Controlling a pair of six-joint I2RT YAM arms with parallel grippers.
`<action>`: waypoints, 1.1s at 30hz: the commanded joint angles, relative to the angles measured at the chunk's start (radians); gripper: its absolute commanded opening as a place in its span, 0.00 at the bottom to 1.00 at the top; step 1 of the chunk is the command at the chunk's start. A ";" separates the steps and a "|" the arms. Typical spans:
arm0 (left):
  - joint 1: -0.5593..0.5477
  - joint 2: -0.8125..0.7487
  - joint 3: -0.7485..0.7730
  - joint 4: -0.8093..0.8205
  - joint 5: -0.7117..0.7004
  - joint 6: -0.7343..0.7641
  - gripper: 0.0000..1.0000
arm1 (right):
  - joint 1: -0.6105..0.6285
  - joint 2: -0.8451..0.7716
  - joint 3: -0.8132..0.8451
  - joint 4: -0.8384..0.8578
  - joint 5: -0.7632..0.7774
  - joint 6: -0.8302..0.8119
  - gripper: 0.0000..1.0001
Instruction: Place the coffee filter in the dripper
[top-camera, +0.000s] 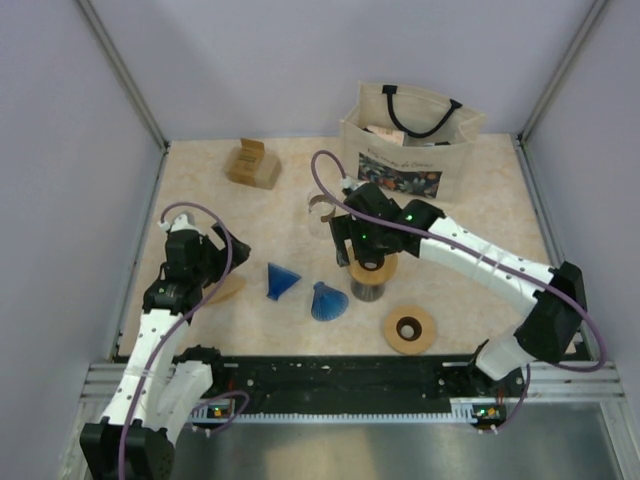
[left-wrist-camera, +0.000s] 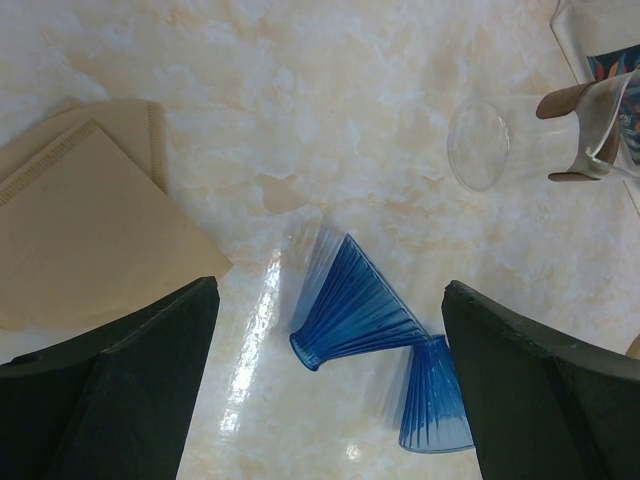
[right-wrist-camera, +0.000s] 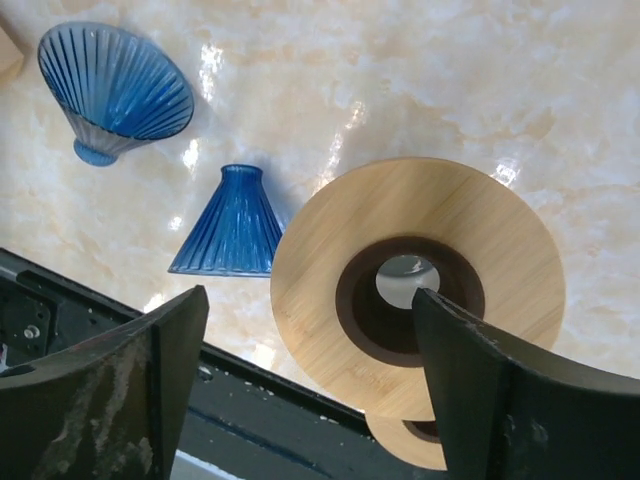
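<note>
Hovering over the wooden ring (right-wrist-camera: 420, 210), our right gripper (right-wrist-camera: 310, 295) stands open and empty. Our left gripper (left-wrist-camera: 328, 290), spread wide, holds nothing left of the blue drippers (left-wrist-camera: 355, 310).

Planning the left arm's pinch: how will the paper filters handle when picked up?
The filters look like thin flat paper, so probably floppy and very light. Offset edges suggest a stack, so a pinch may lift several. Lying flat on the glossy table, they may slide rather than lift.
</note>
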 joint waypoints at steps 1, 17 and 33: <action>-0.003 -0.008 0.031 0.056 0.059 0.018 0.99 | 0.014 -0.101 0.046 0.022 0.049 -0.058 0.88; -0.236 0.111 0.115 0.093 0.020 0.008 0.99 | -0.101 -0.446 -0.262 0.151 0.203 0.004 0.99; -0.702 0.209 0.124 0.013 -0.119 0.104 0.99 | -0.261 -0.567 -0.412 0.188 0.221 -0.048 0.99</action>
